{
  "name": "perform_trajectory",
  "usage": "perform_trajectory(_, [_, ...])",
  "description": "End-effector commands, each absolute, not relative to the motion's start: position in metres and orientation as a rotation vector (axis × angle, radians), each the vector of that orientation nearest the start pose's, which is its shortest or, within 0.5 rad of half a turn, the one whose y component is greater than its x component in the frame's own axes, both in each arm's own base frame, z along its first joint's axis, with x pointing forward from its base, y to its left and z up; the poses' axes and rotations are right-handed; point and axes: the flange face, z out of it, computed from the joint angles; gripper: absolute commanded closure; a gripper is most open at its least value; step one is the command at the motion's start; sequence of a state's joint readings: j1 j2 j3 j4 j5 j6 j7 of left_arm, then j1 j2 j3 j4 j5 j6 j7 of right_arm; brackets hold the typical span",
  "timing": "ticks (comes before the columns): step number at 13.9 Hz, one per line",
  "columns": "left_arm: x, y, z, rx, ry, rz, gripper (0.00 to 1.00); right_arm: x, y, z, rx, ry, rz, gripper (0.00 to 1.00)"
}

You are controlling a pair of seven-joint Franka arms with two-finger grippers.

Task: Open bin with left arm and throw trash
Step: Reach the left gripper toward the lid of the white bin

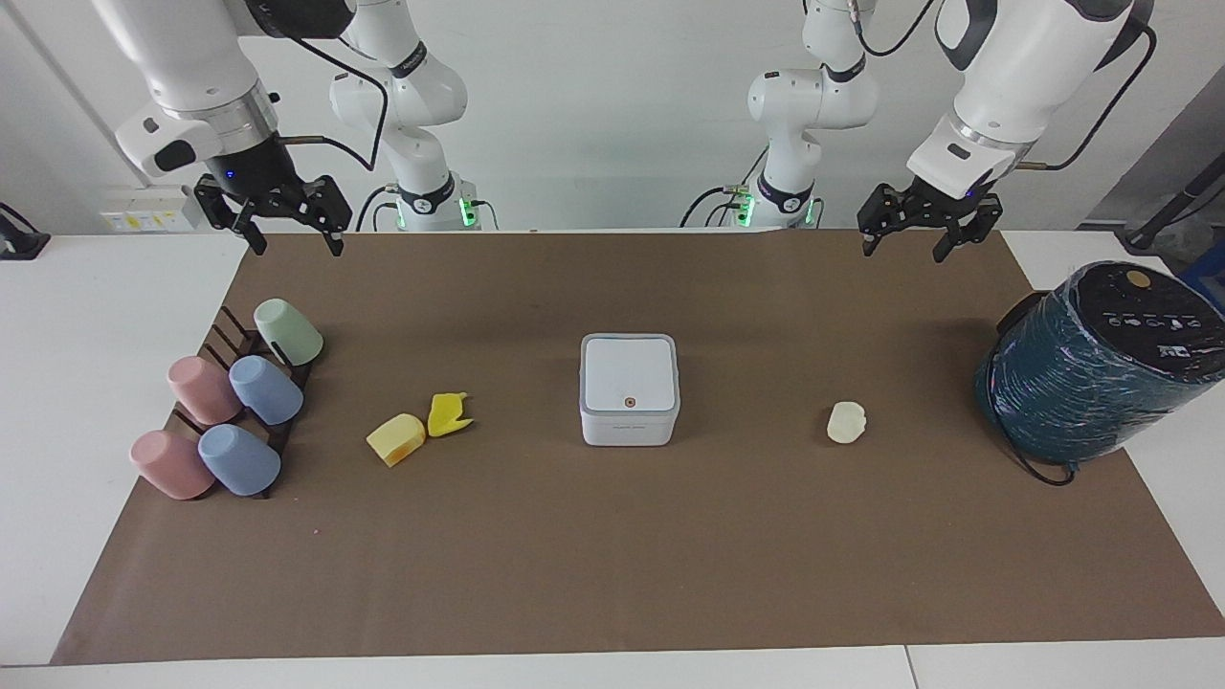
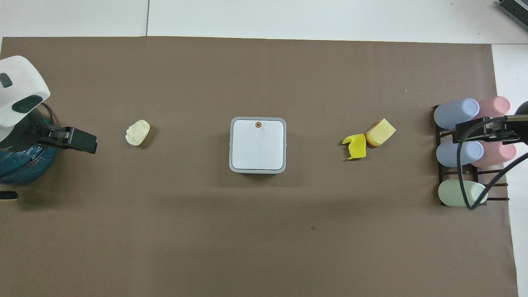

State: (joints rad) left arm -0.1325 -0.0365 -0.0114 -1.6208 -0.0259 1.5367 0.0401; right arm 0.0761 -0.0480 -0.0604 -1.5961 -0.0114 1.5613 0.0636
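Robotics lab, two arms [image 1: 402,105] bolted at a white table [image 1: 115,316], brown paper mat [image 1: 612,555]

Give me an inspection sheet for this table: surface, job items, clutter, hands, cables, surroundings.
Surface: brown mat on white table.
Job's things: bin mid-mat, lid shut; yellow wedge touching yellow scrap toward the right arm's end; cream lump toward the left arm's end.
Clutter: five cups on rack; teal cylinder.
Hands: left hand and right hand raised, open, empty.
Cables: black cord by the cylinder.
Surroundings: white wall.
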Motion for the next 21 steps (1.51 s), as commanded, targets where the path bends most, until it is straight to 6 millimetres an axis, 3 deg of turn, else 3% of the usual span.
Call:
perform_trajectory(1, [0.524, -0.078, 0.619, -3.132, 0.301, 0.063, 0.00, 0.533, 0.005, 0.640, -3.143, 0.048, -0.012, 0.00])
perform_trajectory(10, [0.525, -0.076, 0.621, -3.131, 0.320, 0.051, 0.00, 0.532, 0.005, 0.637, -3.142, 0.048, -0.009, 0.00])
perform_trajectory(17, [0.531, -0.091, 0.619, -3.131, 0.346, -0.043, 0.00, 0.533, 0.005, 0.638, -3.142, 0.048, -0.012, 0.00])
perform_trajectory(19, [0.529, -0.102, 0.619, -3.127, 0.380, -0.045, 0.37, 0.533, 0.005, 0.638, -3.142, 0.048, -0.012, 0.00])
perform_trajectory(20, [0.527, -0.112, 0.619, -3.124, 0.409, -0.050, 0.70, 0.533, 0.005, 0.638, -3.142, 0.048, -0.012, 0.00])
perform_trajectory(21, [0.527, -0.120, 0.615, -3.122, 0.432, -0.066, 0.95, 0.533, 0.005, 0.638, -3.142, 0.048, -0.012, 0.00])
